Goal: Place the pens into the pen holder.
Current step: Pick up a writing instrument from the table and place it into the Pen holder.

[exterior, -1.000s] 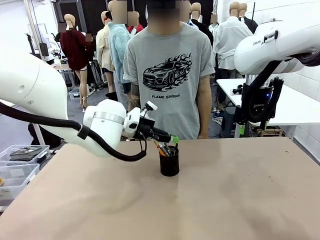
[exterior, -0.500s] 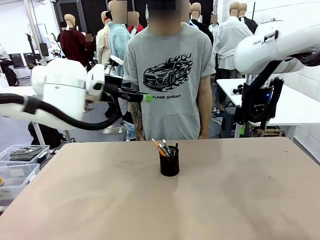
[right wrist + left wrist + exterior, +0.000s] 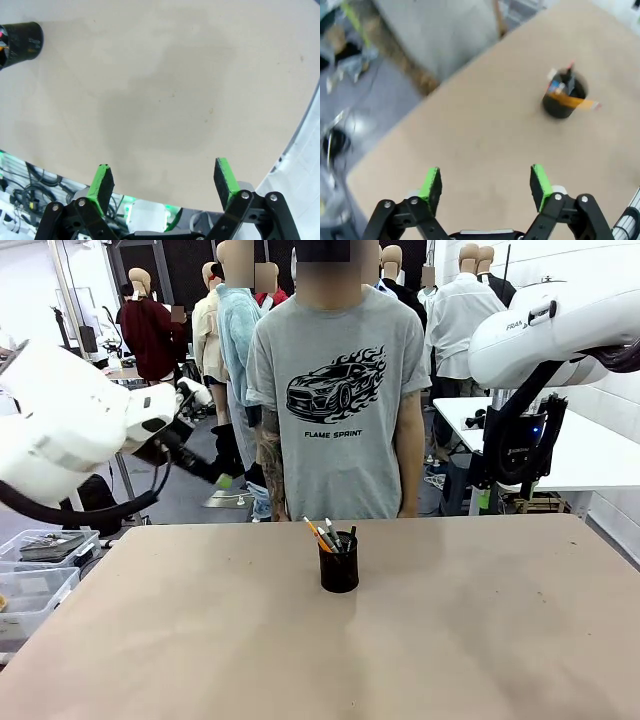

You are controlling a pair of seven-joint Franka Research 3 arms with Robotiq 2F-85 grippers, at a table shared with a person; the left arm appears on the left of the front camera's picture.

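Observation:
The black mesh pen holder (image 3: pixel 339 567) stands upright mid-table, nearer the far edge. Most of the pens (image 3: pixel 322 534) lean out of it toward the left, and the orange-yellow one (image 3: pixel 313 530) is the easiest to pick out. The left wrist view shows the pen holder (image 3: pixel 563 100) far off at the upper right, with the orange-yellow pen (image 3: pixel 574 102) across its mouth. My left gripper (image 3: pixel 485 182) is open and holds nothing. It hangs beyond the table's far left corner (image 3: pixel 222 478), well apart from the holder. My right gripper (image 3: pixel 165 182) is open and empty above bare tabletop, with the pen holder (image 3: pixel 20 42) at the upper left.
A person in a grey T-shirt (image 3: pixel 335 390) stands at the far edge, right behind the holder. Clear plastic bins (image 3: pixel 40 560) sit off the table's left side. A white table (image 3: pixel 590 455) stands at the back right. The right arm (image 3: pixel 540 335) is raised at the upper right.
My left arm has pulled back from the pen holder, first up and left, then lower at the far left. The pens and the holder have stayed put.

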